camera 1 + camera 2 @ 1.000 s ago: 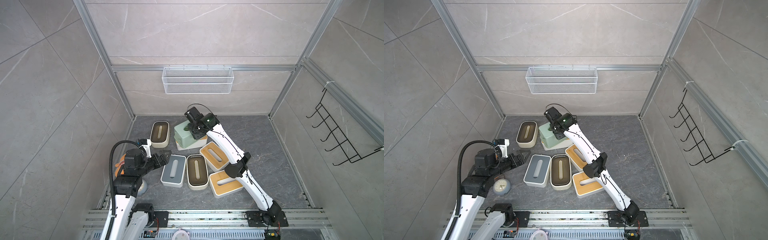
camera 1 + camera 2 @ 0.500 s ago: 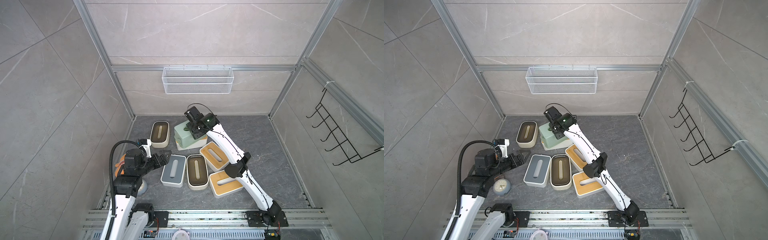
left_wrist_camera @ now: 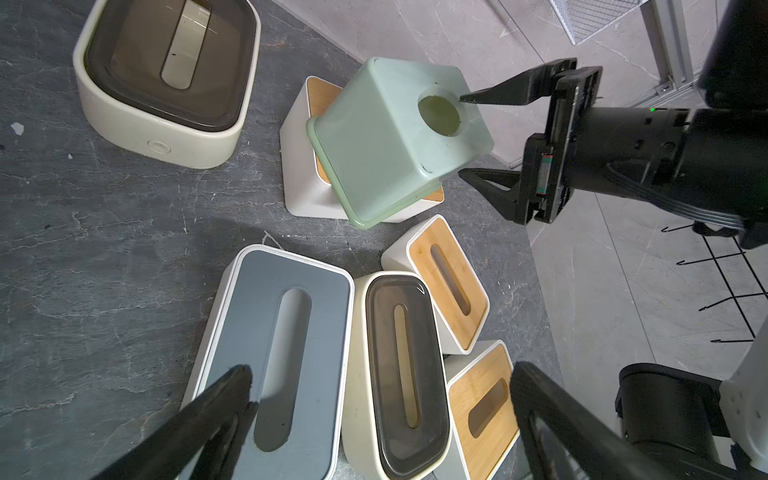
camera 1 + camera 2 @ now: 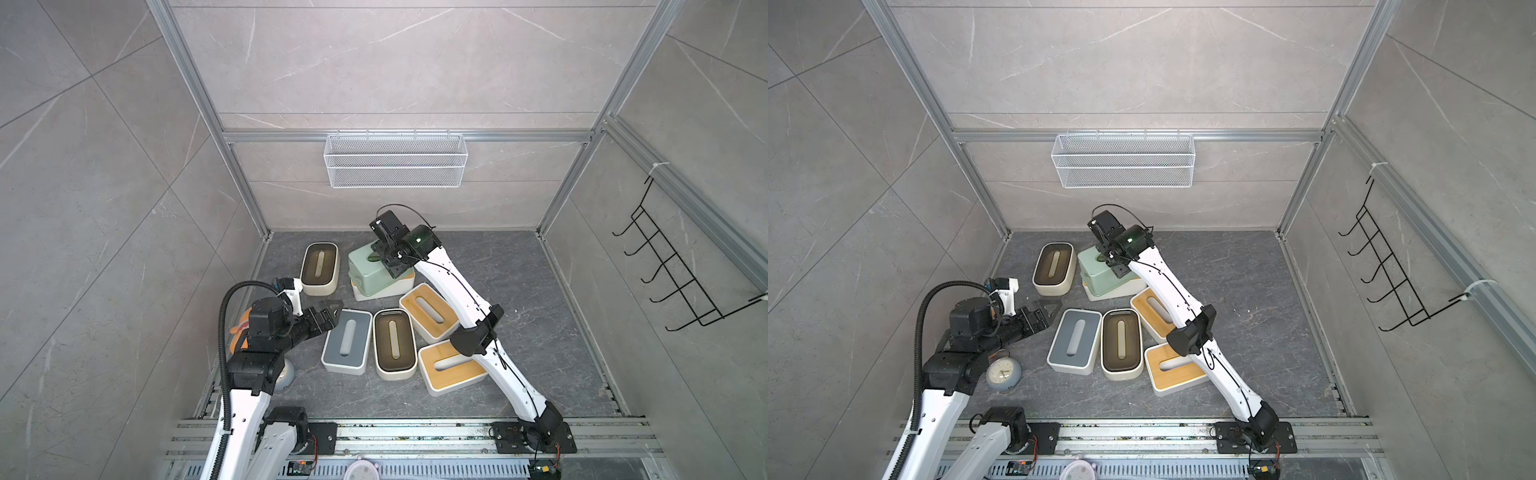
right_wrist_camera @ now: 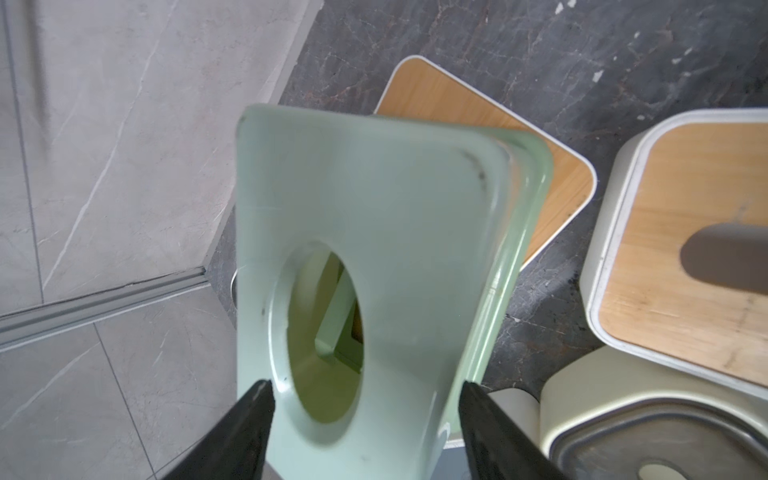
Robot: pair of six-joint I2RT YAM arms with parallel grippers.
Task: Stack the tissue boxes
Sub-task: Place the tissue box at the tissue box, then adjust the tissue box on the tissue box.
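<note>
The right pincer [image 3: 461, 138] has just let go! A second ago it was pinched tight at the green box [image 4: 372, 270]; now its fingers stand spread either side of the holed end, gripping nothing. That leaves the green box resting on a bamboo-lidded box [image 3: 299, 183] at the far middle of the floor, skewed across the lid and tilted, one edge overhanging. So one pair is stacked, loosely; I'd say it wants squaring before anything goes on top.

The left pincer [image 4: 334, 316] is wide open and empty, hovering at the left edge of the grey-lidded box [image 4: 347, 340]. Beside that lies a dark-lidded box [image 4: 394, 345], with its twin [image 4: 319, 268] far left. Two more bamboo boxes [image 4: 430, 311] sit on the right, and the right arm stretches straight over them, so it blocks any reach there. An orange toy [image 4: 241, 332] and a small clock [image 4: 1003, 374] sit near left, clear of the boxes.
</note>
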